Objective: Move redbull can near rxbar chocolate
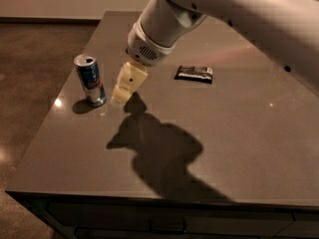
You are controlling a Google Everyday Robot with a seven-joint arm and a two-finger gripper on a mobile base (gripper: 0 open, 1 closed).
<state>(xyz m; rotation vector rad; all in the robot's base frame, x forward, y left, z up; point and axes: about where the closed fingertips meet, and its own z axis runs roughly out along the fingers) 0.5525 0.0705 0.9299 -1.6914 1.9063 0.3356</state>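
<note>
The gripper (pixel 122 92) is hanging low over the table (pixel 249 148), just beside the can (pixel 90 79), its tip pointing down at the surface; nothing is sitting in it; whether it is spread or closed is not showing from this angle, the cream end is reading as one block, so cannot tell; the can is standing upright near the table's left edge as the camera sees it, resting on the surface, not lifted, with what is looking like a narrow gap between it and the gripper; the bar (pixel 194 73) is lying flat further back and toward the middle, well apart from the can, with the gripper and the arm (pixel 164 24) sitting between the two; the arm is throwing a big shadow (pixel 159 153) across the front of the table; progress, as a judgement: the reach toward the can is looking nearly complete, but the grasp is not yet made, so the lift, the carry across to the bar and the set-down beside it are all remaining; the task is looking to be in its early part, the goal not being met yet
</note>
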